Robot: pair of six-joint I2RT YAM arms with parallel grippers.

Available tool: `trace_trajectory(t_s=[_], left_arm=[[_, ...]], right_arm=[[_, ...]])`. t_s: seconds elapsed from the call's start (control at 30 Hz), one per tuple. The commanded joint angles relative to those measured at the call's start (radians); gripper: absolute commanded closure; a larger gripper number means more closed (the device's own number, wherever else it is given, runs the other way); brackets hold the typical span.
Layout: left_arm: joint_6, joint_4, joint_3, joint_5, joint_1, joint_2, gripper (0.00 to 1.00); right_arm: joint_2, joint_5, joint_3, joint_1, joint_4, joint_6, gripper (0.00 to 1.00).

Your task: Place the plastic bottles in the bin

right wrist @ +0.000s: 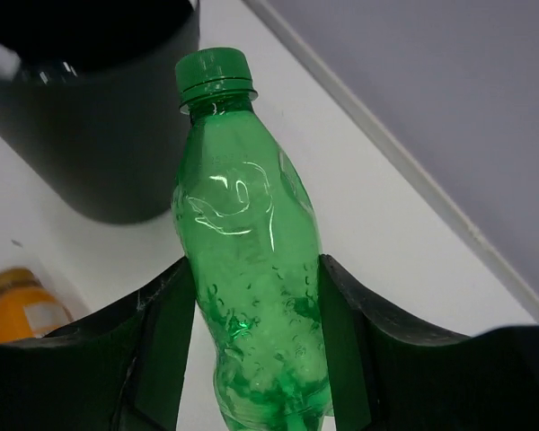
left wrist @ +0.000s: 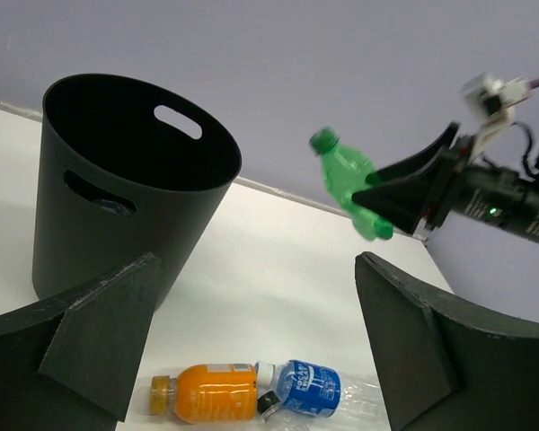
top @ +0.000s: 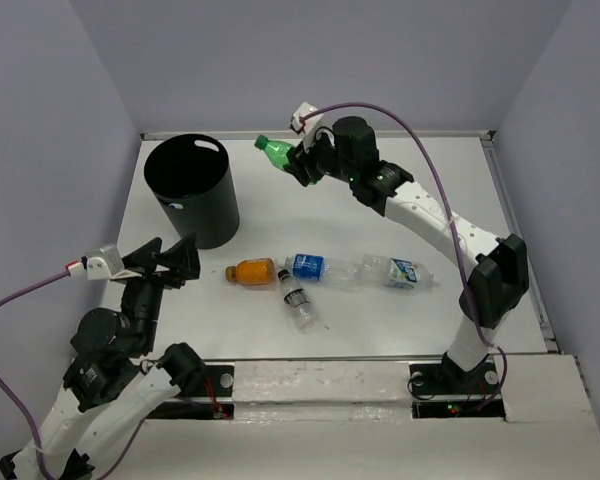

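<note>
My right gripper (top: 302, 163) is shut on the green bottle (top: 277, 153) and holds it in the air at the back, right of the black bin (top: 192, 190); its cap points toward the bin. The bottle fills the right wrist view (right wrist: 251, 269) and shows in the left wrist view (left wrist: 349, 184). An orange bottle (top: 252, 271), a clear blue-labelled bottle (top: 320, 269), a dark-capped clear bottle (top: 296, 301) and another clear bottle (top: 400, 272) lie mid-table. My left gripper (top: 170, 258) is open and empty, left of the orange bottle (left wrist: 211, 392).
The bin (left wrist: 117, 193) stands at the back left of the white table (top: 380, 215). A raised rim (top: 515, 235) bounds the table at the right and back. Lilac walls enclose the space.
</note>
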Motion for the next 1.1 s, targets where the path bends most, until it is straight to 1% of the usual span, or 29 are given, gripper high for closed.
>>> trace_trajectory(t_s=[0.0,0.1,0.13,0.17,0.23,0.27,0.3,0.33,0.43,0.47,0.5,0.57,0.6,0.63,0.67,0.7,0.77,0.83,0.9,0.93,0.97,1.0,1.03,1.07], left_arm=[[-0.013,0.018,0.000,-0.053,0.019,-0.009,0.01],[-0.013,0.017,-0.001,-0.052,0.030,-0.009,0.01],[-0.015,0.018,0.000,-0.052,0.034,-0.010,0.01],[-0.015,0.017,-0.001,-0.052,0.036,-0.009,0.01],[-0.015,0.017,-0.003,-0.052,0.041,-0.012,0.01],[-0.016,0.015,-0.003,-0.056,0.041,-0.012,0.01],[-0.018,0.015,-0.002,-0.060,0.042,-0.014,0.01],[-0.018,0.014,-0.001,-0.061,0.042,-0.018,0.01],[-0.019,0.014,-0.001,-0.064,0.044,-0.020,0.01],[-0.021,0.014,-0.001,-0.063,0.044,-0.020,0.01],[-0.019,0.014,-0.003,-0.063,0.045,-0.020,0.01],[-0.019,0.014,-0.003,-0.060,0.045,-0.018,0.01],[-0.021,0.011,-0.002,-0.060,0.047,-0.020,0.01],[-0.021,0.011,-0.001,-0.060,0.047,-0.021,0.01],[-0.021,0.011,-0.001,-0.061,0.048,-0.023,0.01],[-0.024,0.012,-0.003,-0.063,0.050,-0.023,0.01],[-0.021,0.012,-0.003,-0.063,0.050,-0.026,0.01],[-0.021,0.011,-0.003,-0.063,0.051,-0.021,0.01],[-0.025,0.005,0.000,-0.064,0.051,-0.021,0.01],[-0.027,0.003,0.000,-0.064,0.053,-0.023,0.01],[-0.027,0.003,0.000,-0.066,0.053,-0.024,0.01],[-0.027,0.002,-0.001,-0.066,0.053,-0.026,0.01],[-0.028,0.003,-0.001,-0.064,0.053,-0.027,0.01],[-0.030,0.003,-0.001,-0.061,0.054,-0.024,0.01]], right_arm=[[0.004,-0.081,0.140,0.058,0.289,0.191,0.70],[0.108,-0.128,0.246,0.101,0.387,0.286,0.70],[0.137,-0.119,0.315,0.117,0.412,0.327,0.70],[0.201,-0.117,0.347,0.143,0.473,0.352,0.70],[0.267,-0.097,0.450,0.164,0.525,0.380,0.70],[0.339,-0.099,0.491,0.174,0.557,0.413,0.70],[0.376,-0.100,0.534,0.174,0.567,0.429,0.70],[0.413,-0.096,0.618,0.174,0.571,0.447,0.70],[0.550,-0.073,0.734,0.183,0.591,0.496,0.69],[0.582,-0.074,0.805,0.183,0.596,0.507,0.64],[0.644,-0.074,0.843,0.183,0.596,0.510,0.58],[0.692,-0.053,0.916,0.195,0.559,0.498,0.35],[0.702,-0.047,0.944,0.195,0.526,0.489,0.18],[0.687,-0.041,0.924,0.195,0.527,0.484,0.12],[0.664,-0.036,0.891,0.195,0.541,0.477,0.09],[0.638,-0.035,0.810,0.195,0.553,0.463,0.09],[0.541,-0.036,0.727,0.195,0.574,0.444,0.09],[0.429,-0.059,0.586,0.195,0.561,0.400,0.12],[0.339,-0.074,0.451,0.195,0.550,0.339,0.18],[0.291,-0.096,0.295,0.195,0.545,0.316,0.22],[0.207,-0.114,0.222,0.195,0.504,0.244,0.29],[0.171,-0.137,0.162,0.195,0.463,0.243,0.30],[0.142,-0.171,0.110,0.195,0.425,0.180,0.30],[0.096,-0.188,0.013,0.195,0.350,0.159,0.30]])
